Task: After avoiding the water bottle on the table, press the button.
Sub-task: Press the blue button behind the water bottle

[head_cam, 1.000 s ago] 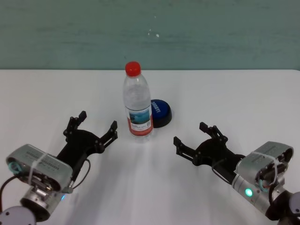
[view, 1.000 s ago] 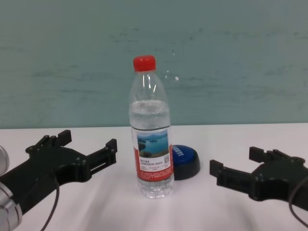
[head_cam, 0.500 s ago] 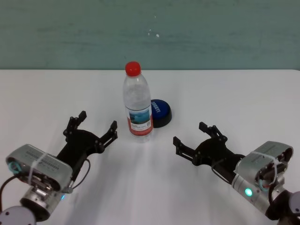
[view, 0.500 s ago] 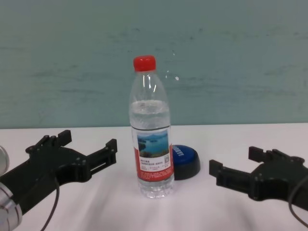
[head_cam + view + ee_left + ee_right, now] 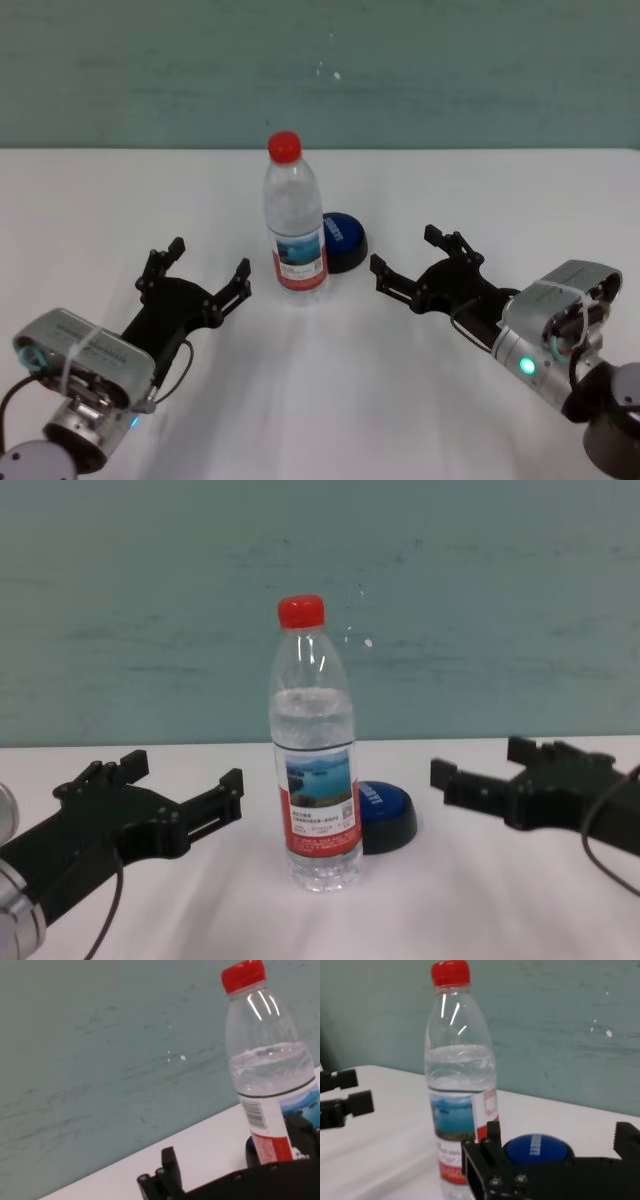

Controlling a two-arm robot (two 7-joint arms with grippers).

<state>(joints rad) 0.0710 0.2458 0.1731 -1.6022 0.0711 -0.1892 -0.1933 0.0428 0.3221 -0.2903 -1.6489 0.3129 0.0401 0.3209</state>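
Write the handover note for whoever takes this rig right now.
Right end effector: open, empty, raised, on the button's right.
Left end effector: open, empty, parked on the bottle's left.
Bottle: upright on the table, in front of the button and hiding part of it.
Done: nothing pressed.
Left: reach the button from its right, clear of the bottle, and press it.

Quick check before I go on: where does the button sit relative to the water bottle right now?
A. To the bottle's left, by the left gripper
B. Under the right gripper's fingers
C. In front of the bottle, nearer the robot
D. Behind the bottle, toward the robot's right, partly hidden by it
D: in the head view the button shows past the water bottle on its right side, partly covered by it, with the right gripper short of it.
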